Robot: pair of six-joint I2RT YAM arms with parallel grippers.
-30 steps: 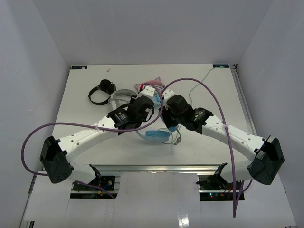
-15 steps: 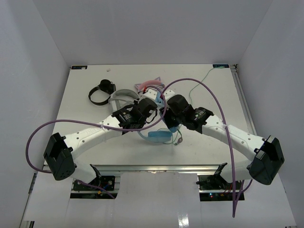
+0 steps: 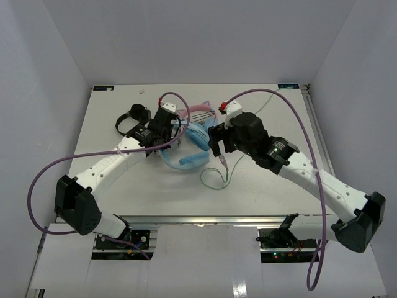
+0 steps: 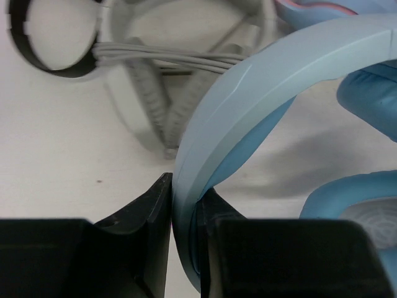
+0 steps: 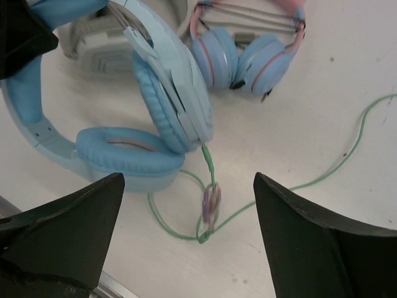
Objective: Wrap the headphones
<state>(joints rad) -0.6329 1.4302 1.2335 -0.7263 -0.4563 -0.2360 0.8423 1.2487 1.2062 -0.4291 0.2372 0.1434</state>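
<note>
Both wrist views show left tool (image 4: 186,194) pinching the headphones (image 4: 366,102) by the headband (image 4: 248,93); right tool (image 5: 188,183) gapes wide.

top: high up at the near side, looks down on the whole table (image 3: 279,124) | left wrist: very close to the headphones (image 4: 248,93), looks down at a slant | right wrist: a bit higher, looks down | all see the headphones

Left hand (image 4: 186,202) grips headband of the headphones (image 4: 248,93).
</note>
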